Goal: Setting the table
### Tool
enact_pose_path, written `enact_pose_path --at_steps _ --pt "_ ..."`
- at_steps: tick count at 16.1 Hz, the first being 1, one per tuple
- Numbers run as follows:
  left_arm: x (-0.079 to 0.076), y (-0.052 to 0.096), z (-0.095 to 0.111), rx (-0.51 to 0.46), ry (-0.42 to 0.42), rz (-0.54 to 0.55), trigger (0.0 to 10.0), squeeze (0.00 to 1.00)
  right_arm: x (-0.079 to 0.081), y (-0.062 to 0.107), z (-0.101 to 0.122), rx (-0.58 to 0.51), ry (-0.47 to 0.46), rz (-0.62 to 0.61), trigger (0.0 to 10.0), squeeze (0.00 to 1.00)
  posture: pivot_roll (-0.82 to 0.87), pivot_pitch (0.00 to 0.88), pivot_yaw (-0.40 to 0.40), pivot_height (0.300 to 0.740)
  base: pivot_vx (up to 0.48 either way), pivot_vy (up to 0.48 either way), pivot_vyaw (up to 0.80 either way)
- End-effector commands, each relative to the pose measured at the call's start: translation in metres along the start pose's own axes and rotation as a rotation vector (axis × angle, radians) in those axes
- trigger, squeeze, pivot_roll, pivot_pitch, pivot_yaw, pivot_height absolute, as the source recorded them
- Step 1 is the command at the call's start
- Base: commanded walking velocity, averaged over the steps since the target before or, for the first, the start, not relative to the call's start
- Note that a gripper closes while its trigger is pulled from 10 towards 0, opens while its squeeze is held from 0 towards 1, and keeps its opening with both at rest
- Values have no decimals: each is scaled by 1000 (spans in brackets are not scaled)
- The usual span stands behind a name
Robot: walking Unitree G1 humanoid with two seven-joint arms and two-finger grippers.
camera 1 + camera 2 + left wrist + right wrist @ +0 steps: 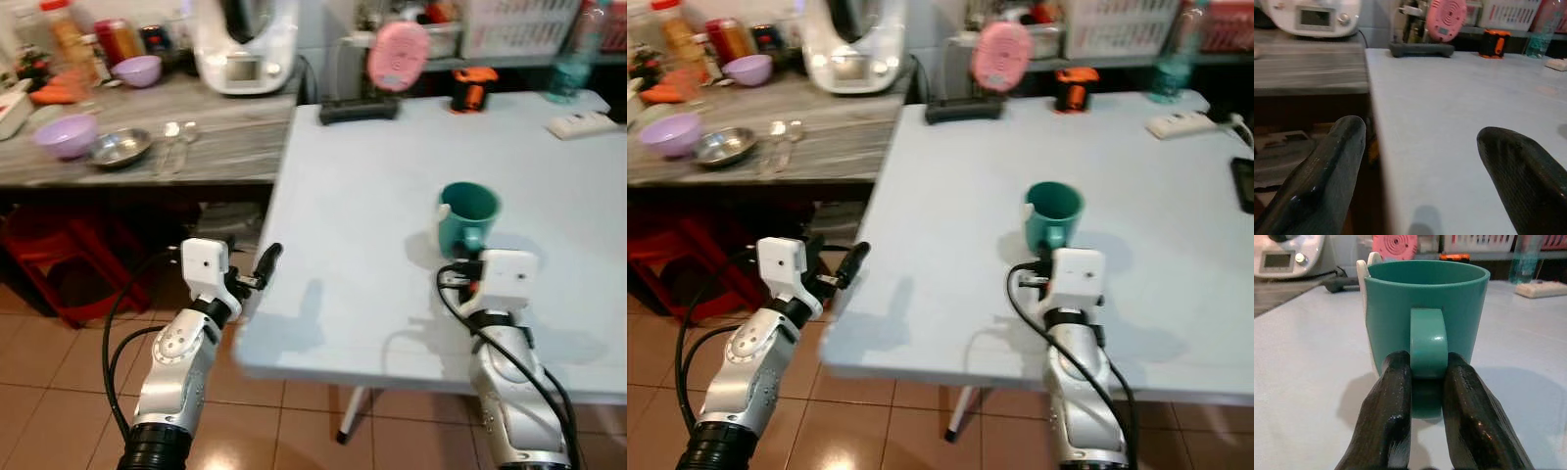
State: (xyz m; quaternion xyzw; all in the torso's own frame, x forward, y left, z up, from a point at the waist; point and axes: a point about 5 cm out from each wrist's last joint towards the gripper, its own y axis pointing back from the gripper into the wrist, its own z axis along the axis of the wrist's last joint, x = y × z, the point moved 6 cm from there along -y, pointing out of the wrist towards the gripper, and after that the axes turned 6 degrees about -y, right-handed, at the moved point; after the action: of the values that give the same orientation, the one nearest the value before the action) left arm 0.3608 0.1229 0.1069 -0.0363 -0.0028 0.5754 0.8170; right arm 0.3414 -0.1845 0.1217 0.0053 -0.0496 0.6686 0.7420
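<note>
From the head camera's left eye, a teal mug (pixel 468 217) was held right of centre above the pale blue table (pixel 372 196), its handle turned toward the robot. The right gripper (pixel 468 266) sat just under it in the lower right of the frame, fingers hidden behind the white wrist housing. The left gripper (pixel 266 262) hung lower left, at the table's near left edge. In the upper left, a grey counter (pixel 225 137) carried two purple bowls (pixel 67 135), a steel dish (pixel 120 148) and a white kitchen appliance (pixel 247 44). A pink fan (pixel 398 54) stood at top centre.

The right eye showed the same layout, with a black device (pixel 1244 183) at the right edge.

In the left wrist view, the two black fingers (pixel 1327 171) stood wide apart, holding nothing, either side of the table's edge.

In the right wrist view, the black fingers (pixel 1386 416) were clamped on the mug's handle (pixel 1428 342), one on each side, with the mug filling the centre and lifted clear of the table.
</note>
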Motion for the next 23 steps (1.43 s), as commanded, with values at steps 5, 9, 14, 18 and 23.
enact_pose_path --at_steps 5,9,14,18,23 --pt "11 1 2 -3 -22 28 10000 0 14 -1 11 -34 -22 35 10000 0 -84 19 119 740 0 398 0" --pt "12 0 2 -4 -26 31 10000 0 15 -1 11 -34 -25 34 10000 0 -81 18 122 740 0 404 0" --pt "11 -2 2 -5 -32 35 10000 0 15 -2 11 -36 -29 36 10000 0 -80 16 122 740 0 407 0" --pt "13 -1 1 -3 -37 45 10000 0 17 -2 12 -41 -19 45 10000 0 -80 15 119 740 0 407 0" --pt "15 -2 0 1 -51 64 10000 0 19 -2 12 -44 -11 57 10000 0 -79 11 119 740 0 407 0"
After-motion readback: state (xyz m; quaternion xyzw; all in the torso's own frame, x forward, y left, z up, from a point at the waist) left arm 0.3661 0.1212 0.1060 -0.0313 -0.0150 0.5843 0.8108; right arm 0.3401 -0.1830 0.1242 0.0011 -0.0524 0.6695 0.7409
